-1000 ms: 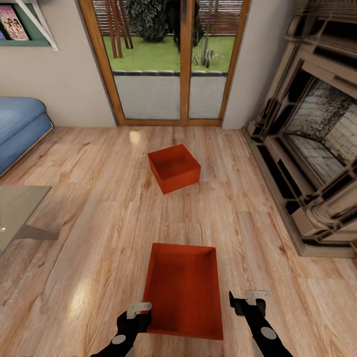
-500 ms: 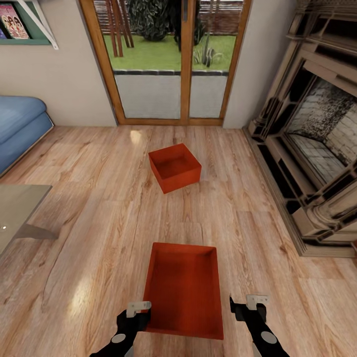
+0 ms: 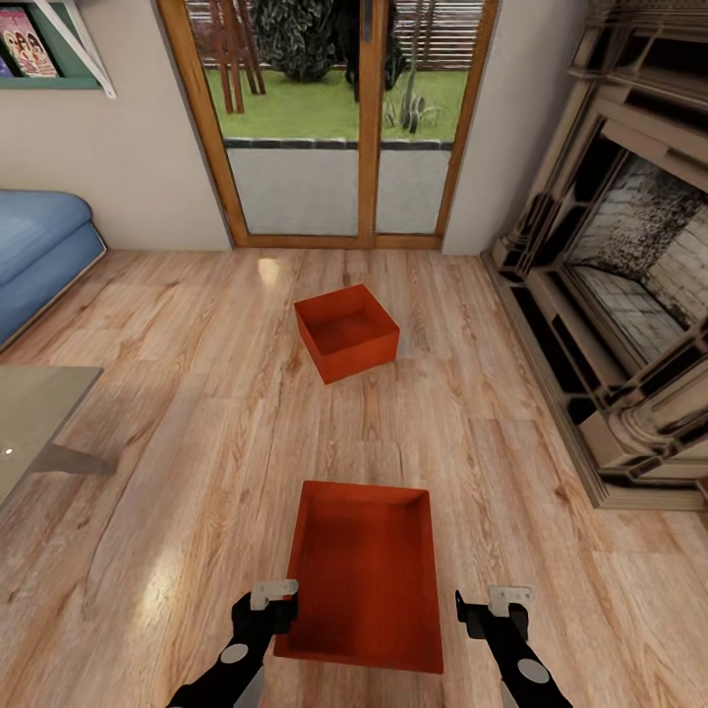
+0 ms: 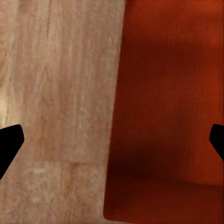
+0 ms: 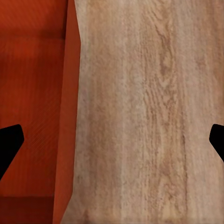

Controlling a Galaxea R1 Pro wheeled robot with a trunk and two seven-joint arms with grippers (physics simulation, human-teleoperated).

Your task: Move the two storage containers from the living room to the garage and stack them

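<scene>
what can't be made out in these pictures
- Near orange-red open-topped storage box, head view: part of its left side is hidden by the left pincer.
- Same box, left wrist view: cut off by the picture's edges.
- Blue sofa, head view: mostly beyond the left edge.
- Colourful books on the green wall shelf: covers too small to read.

Two orange-red containers [image 3: 362, 582] [image 3: 346, 332] (open-topped), apart

Home living room — blue sofa [image 3: 39, 251], brick fireplace [image 3: 629, 265], glass garden doors [image 3: 339, 118]
</scene>
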